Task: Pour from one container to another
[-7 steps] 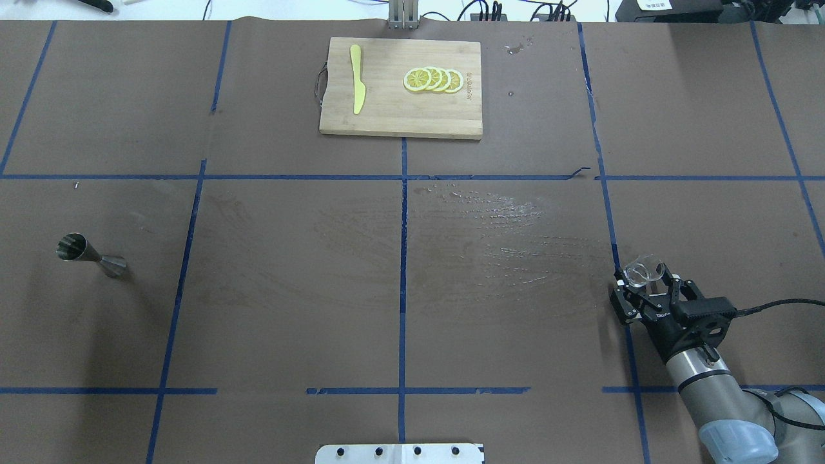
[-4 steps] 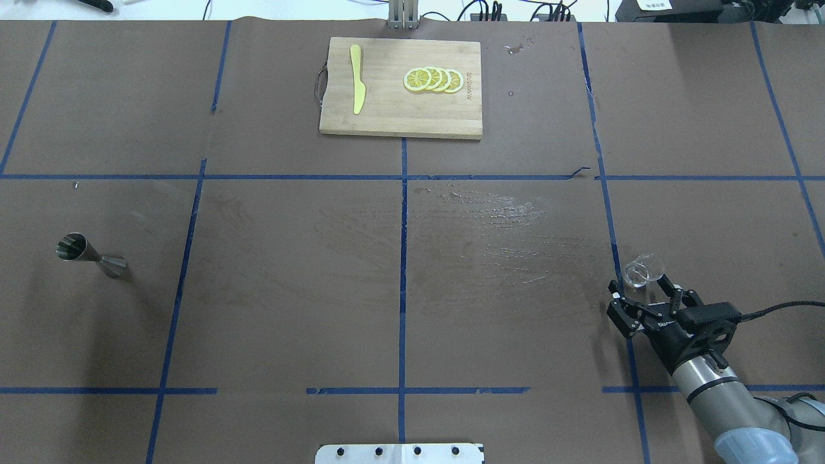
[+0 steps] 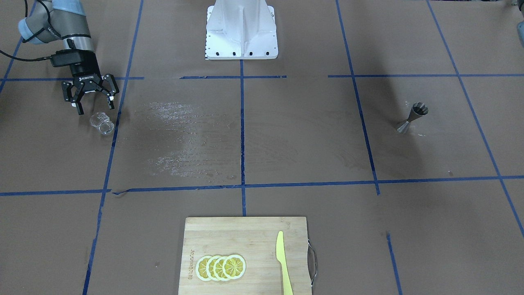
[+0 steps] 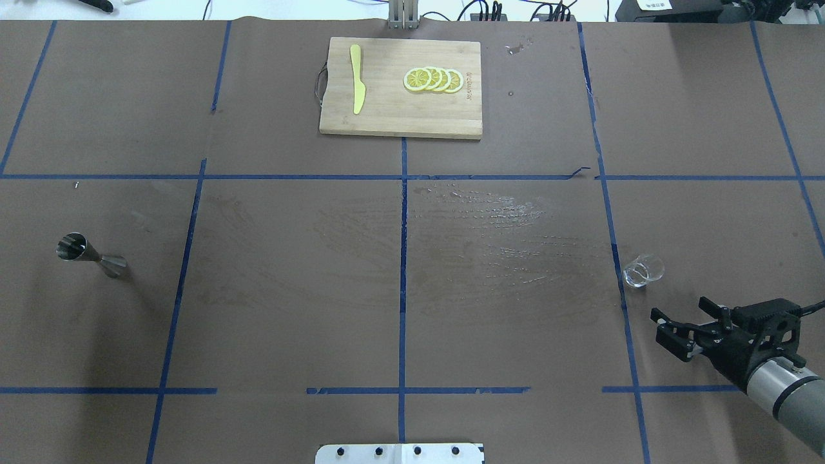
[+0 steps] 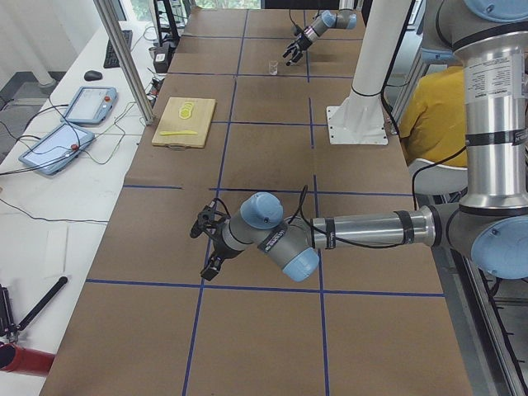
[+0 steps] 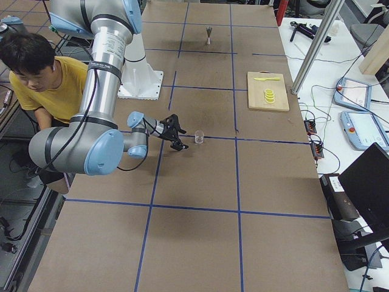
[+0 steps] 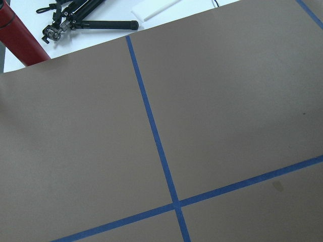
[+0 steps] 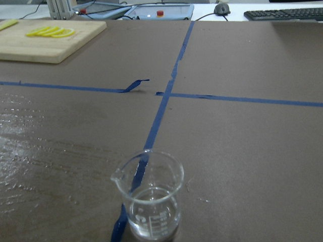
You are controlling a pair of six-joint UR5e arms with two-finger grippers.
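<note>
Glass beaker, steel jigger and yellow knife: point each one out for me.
glass beaker (image 8: 150, 199), right wrist view, middle of its clear wall.
steel jigger (image 4: 95, 257), overhead view, its narrow waist.
yellow knife (image 4: 356, 80), overhead view, mid-length where handle meets blade.

Overhead and front views opposed, 2 end views along table (image 5: 272, 157), right wrist near beaker (image 8: 151, 196)

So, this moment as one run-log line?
right tool: open, clear of beaker | beaker: upright | jigger: standing alone | left tool: open, empty
</note>
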